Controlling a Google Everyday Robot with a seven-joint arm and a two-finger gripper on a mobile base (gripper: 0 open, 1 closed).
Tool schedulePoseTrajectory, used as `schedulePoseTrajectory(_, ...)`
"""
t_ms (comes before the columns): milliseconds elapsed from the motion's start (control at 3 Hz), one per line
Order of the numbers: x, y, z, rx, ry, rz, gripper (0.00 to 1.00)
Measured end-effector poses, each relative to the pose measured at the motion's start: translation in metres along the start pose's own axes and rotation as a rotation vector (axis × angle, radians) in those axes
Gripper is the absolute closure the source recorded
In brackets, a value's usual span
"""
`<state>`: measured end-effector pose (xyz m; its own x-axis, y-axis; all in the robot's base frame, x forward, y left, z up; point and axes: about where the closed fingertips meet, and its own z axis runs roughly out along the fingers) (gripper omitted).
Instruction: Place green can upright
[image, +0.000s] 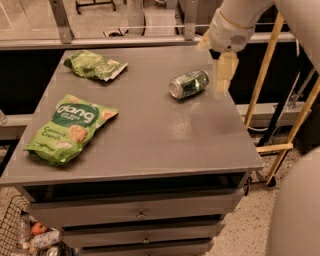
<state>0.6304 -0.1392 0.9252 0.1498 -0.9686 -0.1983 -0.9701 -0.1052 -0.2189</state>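
The green can (189, 83) lies on its side on the grey table (150, 135), toward the back right, with its silver top facing left. My gripper (215, 60) hangs over the table's back right corner, just right of the can and a little above it. Its pale fingers (224, 74) stand apart with nothing between them. It does not touch the can.
A flat green "dang" snack bag (70, 130) lies at the front left. A smaller wrinkly green bag (95, 65) lies at the back left. Wooden poles (262, 75) stand to the right of the table. Drawers (140, 215) are below, and a wire basket (25, 235) is on the floor at the left.
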Motion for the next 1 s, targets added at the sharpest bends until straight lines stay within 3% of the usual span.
schedulePoseTrajectory(333,-0.016,-0.046,0.004,0.055,-0.024,-0.082,0.0)
schedulePoseTrajectory(667,-0.02,-0.067,0.023,0.047,0.009,-0.103,0.0)
schedulePoseTrajectory(1000,-0.015,-0.078,0.045,0.026,0.033,-0.08,0.0)
